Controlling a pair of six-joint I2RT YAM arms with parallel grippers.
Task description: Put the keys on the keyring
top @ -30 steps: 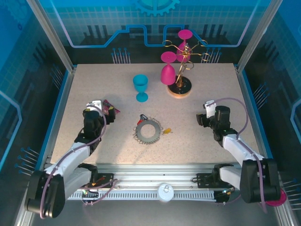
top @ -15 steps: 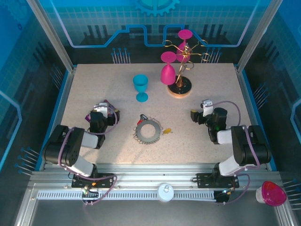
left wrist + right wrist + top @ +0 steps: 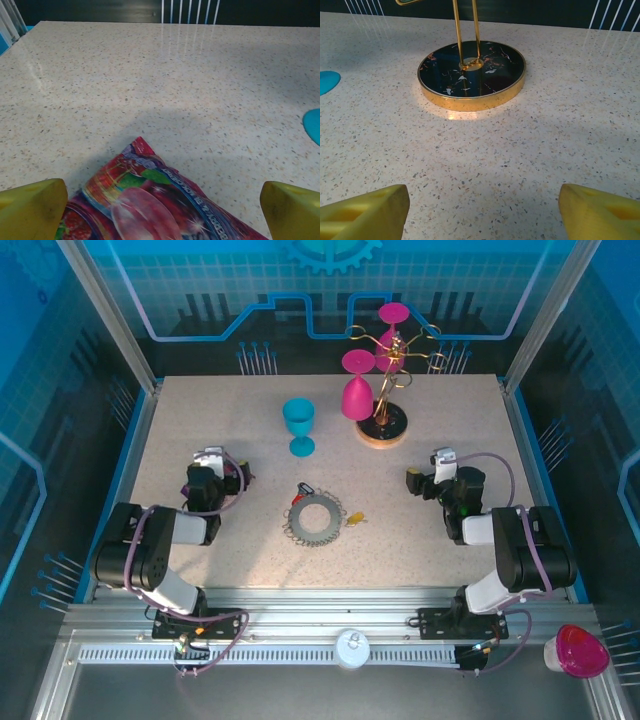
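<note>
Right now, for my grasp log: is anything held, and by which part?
Nothing is held. The left gripper and right gripper have open, empty jaws; the keys and keyring lie untouched.

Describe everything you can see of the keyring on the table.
The keyring is a flat, grey, metal-looking ring with a wide hole and thin wire loops round its rim. It lies flat on the speckled table, near its middle. A dark key lies at its far edge, a yellow-headed key at its right.

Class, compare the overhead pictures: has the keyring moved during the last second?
No. The keyring stays put, at the same gap from the blue goblet behind it.
</note>
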